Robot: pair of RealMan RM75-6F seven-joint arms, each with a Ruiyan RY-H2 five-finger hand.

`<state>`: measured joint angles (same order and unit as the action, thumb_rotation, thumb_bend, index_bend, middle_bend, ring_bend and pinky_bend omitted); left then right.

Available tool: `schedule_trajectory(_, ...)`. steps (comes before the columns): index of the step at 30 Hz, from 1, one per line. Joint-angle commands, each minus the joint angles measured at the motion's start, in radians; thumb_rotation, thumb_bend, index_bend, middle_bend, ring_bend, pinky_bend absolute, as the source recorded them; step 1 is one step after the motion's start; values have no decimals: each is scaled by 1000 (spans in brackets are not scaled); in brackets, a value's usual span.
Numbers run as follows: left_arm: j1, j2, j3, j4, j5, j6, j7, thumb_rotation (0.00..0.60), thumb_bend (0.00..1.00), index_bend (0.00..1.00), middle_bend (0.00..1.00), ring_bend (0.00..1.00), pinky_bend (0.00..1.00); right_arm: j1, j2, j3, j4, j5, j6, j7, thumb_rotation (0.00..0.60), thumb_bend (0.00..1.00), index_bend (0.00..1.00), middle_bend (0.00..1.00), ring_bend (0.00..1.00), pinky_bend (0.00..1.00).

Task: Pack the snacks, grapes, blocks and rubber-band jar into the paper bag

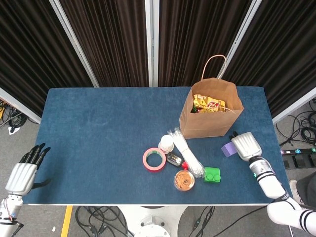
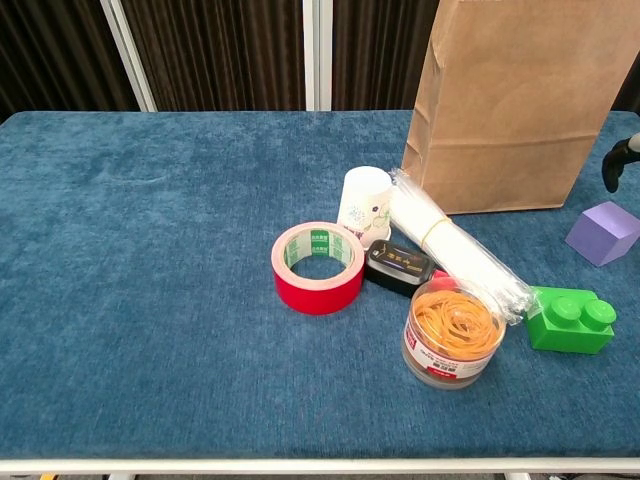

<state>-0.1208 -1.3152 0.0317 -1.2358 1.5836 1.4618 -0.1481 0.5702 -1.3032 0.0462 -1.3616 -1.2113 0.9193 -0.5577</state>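
Head view, key relation: my right hand sits just right of the purple block, touching or nearly so; my left hand is far off at the table's near-left edge, so the right is the nearer one.
Head view, right hand: I see mostly its white back, and I cannot tell how its fingers are set.
Head view, left hand: holds nothing, dark fingers straight and close together.
Head view, bag: the paper bag stands upright just behind the block, mouth open, yellow snack packets already inside.
Chest view, block: a matte, sharp-edged cube, tilted corner-on, no long axis; one dark fingertip of the right hand hangs just above and behind it, apart from it I think.
Chest view, other items: green block, hard studded plastic, lies near-left of the purple block; rubber-band jar, clear, round and lidless, stands upright beside it.
Chest view, surface: blue napped cloth table, probably grippy.
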Motion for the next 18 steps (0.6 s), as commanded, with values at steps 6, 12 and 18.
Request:
schedule_trajectory(6, 0, 0, -1, 6, -3, -2, -4, 600, 107, 123, 120, 21, 210, 5, -59, -11, 71, 1, -20, 31, 600, 0, 364, 290, 845, 881)
schedule_trajectory(12, 3, -5, 2, 14, -4, -4, -6, 600, 107, 123, 120, 21, 210, 2, -91, -19, 116, -21, -16, 61, 600, 0, 367, 305, 845, 881)
schedule_trajectory(18, 3, -3, 0, 14, -5, -1, -9, 600, 107, 124, 120, 21, 210, 1, -100, -9, 124, -48, 8, 101, 600, 0, 375, 305, 845, 881)
